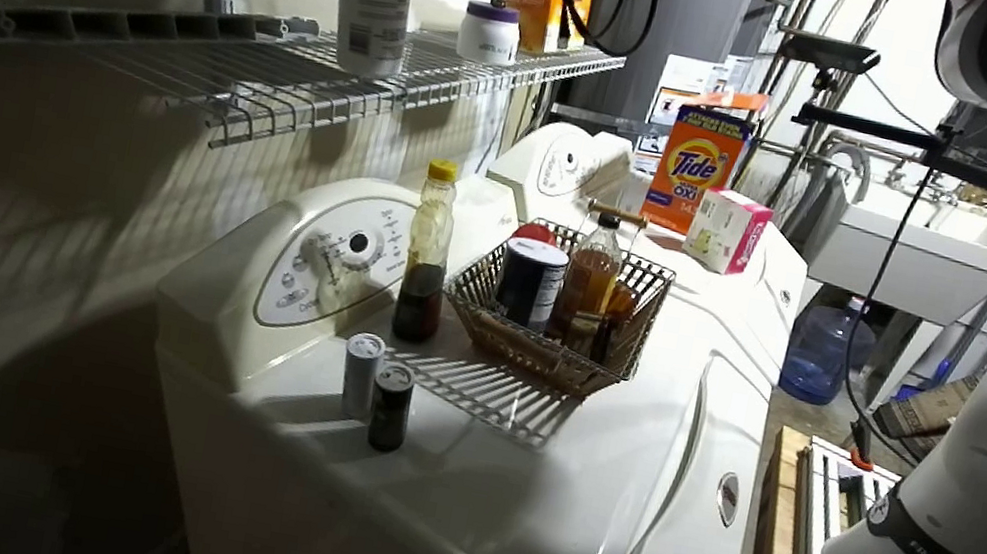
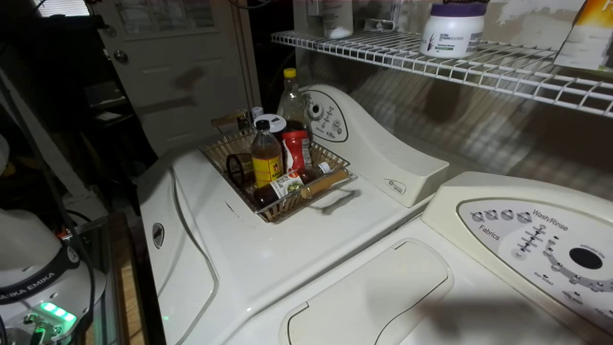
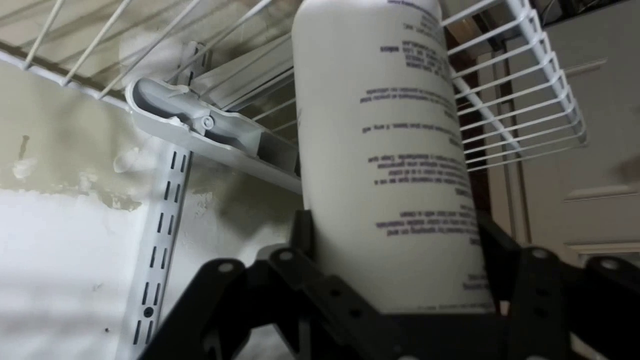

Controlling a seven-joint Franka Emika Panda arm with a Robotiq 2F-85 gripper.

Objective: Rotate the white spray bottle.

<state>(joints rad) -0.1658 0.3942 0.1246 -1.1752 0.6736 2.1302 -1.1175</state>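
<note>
The black two-finger gripper (image 3: 398, 234) clasps the tall white spray bottle (image 1: 371, 2), upright at a white wire shelf (image 1: 488, 75), upper left of an exterior view; below spreads a glossy white appliance top (image 1: 483, 509).

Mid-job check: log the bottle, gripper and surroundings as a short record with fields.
White bottle: upright, printed side toward the wrist camera, top out of view
Gripper: closed on the bottle's sides
Wire shelf: under the bottle; contact unclear
Also on shelf: purple-lidded jar, orange box
Lower down: basket on laundry machine
Rotation progress: cannot tell
</note>
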